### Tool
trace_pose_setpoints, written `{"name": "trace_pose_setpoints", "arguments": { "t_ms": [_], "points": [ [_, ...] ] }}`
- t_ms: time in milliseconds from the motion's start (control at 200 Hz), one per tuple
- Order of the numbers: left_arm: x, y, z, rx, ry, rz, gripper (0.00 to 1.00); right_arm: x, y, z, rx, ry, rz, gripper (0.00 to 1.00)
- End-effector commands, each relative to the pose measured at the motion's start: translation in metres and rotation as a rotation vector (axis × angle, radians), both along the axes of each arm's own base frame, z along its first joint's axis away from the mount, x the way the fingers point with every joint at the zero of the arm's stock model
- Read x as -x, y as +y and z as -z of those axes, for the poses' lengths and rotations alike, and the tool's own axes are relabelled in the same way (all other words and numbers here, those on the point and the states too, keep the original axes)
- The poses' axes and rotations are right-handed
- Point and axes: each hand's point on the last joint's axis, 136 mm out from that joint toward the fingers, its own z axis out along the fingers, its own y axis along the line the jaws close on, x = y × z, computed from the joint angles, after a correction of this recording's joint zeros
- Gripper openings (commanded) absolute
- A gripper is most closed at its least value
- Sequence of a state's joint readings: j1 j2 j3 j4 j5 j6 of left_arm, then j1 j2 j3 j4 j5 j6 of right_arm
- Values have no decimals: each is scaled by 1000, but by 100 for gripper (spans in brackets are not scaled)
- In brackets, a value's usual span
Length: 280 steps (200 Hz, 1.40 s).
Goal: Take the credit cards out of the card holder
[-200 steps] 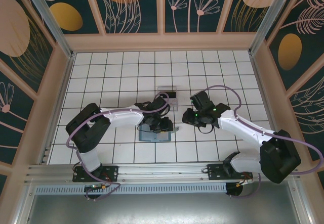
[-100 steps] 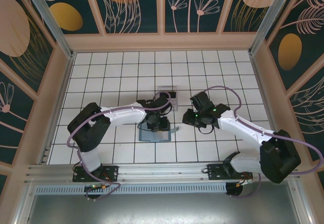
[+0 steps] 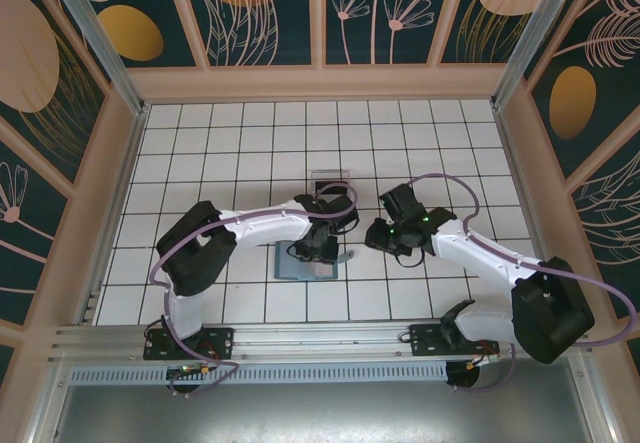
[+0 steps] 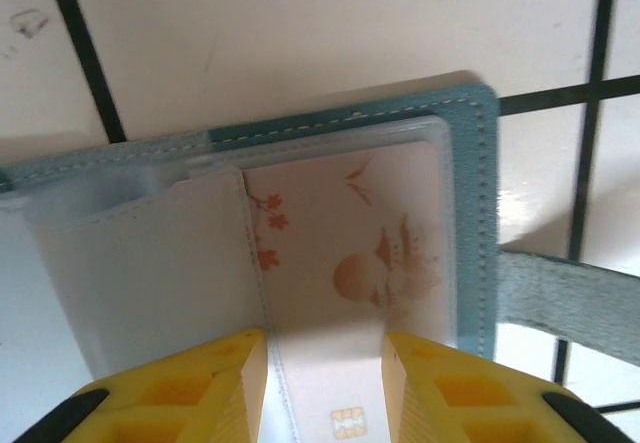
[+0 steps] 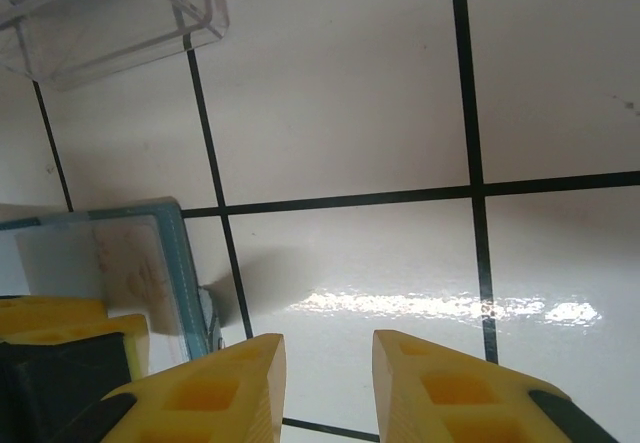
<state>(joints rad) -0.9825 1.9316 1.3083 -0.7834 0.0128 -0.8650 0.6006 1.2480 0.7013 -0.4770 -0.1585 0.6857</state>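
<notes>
The card holder (image 3: 300,266) is laid open on the white tiled table (image 3: 200,163), at 6 o'clock from a clear plastic tray (image 3: 330,185). A pale card (image 4: 370,243) printed with a sun and pagoda is seen tucked in the holder's clear sleeve, with the strap (image 4: 570,293) stretched out at 3 o'clock. The left gripper (image 4: 322,341) is poised over the card's chip end, jaws parted and straddling it. At 3 o'clock from the holder, the right gripper (image 5: 328,348) is held above bare tile, jaws released and empty.

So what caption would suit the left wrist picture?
Yellow fingers poised over a printed credit card sleeved in the open teal card holder.
</notes>
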Motion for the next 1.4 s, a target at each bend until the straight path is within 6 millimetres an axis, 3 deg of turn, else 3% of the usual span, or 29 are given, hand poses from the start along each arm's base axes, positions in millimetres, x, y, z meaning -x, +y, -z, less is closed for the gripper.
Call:
{"name": "trace_pose_setpoints", "arguments": {
  "t_ms": [0, 310, 575, 816, 941, 1136, 1396],
  "points": [
    [6, 23, 1, -137, 14, 11, 37, 0, -5, -2, -2, -19, -6, 30],
    [0, 28, -14, -214, -23, 18, 38, 1, -9, 1, -8, -20, -4, 30],
    [4, 28, -7, -239, -2, 41, 39, 2, -12, 2, -16, -22, 2, 30],
    [3, -28, -19, 54, 3, 49, 40, 2, -12, 1, -22, -22, 7, 30],
    [8, -42, -14, 143, 32, 47, 40, 3, -12, 0, -30, -20, 12, 30],
    [9, -38, -5, 129, 36, 41, 40, 4, -13, -3, -31, -23, 17, 30],
    [7, -31, -8, 105, 9, 40, 39, 4, -12, -2, -32, -16, 19, 30]
  ]
}}
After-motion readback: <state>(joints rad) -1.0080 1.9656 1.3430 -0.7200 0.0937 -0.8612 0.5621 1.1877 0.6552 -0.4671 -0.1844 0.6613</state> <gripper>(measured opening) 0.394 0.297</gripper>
